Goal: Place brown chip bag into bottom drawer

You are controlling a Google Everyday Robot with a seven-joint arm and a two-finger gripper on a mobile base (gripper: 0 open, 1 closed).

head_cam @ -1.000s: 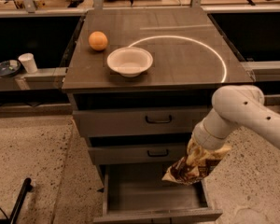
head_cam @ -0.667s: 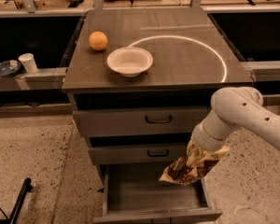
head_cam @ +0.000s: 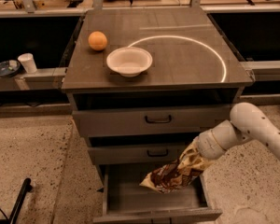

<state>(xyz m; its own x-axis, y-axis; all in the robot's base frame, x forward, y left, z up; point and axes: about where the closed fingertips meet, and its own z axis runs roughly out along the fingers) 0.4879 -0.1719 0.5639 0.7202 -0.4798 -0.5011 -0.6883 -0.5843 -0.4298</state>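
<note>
The brown chip bag (head_cam: 175, 173) hangs tilted over the open bottom drawer (head_cam: 154, 200), its lower end pointing left and down into the drawer's cavity. My gripper (head_cam: 194, 152) is at the bag's upper right end, at the tip of the white arm (head_cam: 252, 127) that comes in from the right; the bag covers the fingers. The bag appears to hang from the gripper above the drawer floor. The drawer is pulled out toward the camera, and its grey inside shows around the bag.
Two closed drawers with black handles (head_cam: 157, 119) sit above. On the cabinet top (head_cam: 186, 59) stand a white bowl (head_cam: 129, 61) and an orange fruit (head_cam: 97, 40). A white cup (head_cam: 27, 62) and a dark dish (head_cam: 5, 68) sit on a ledge at the left.
The arm has lowered and moved left with the bag, so the bag's lower end reaches further over the open drawer. Nothing else has moved.
</note>
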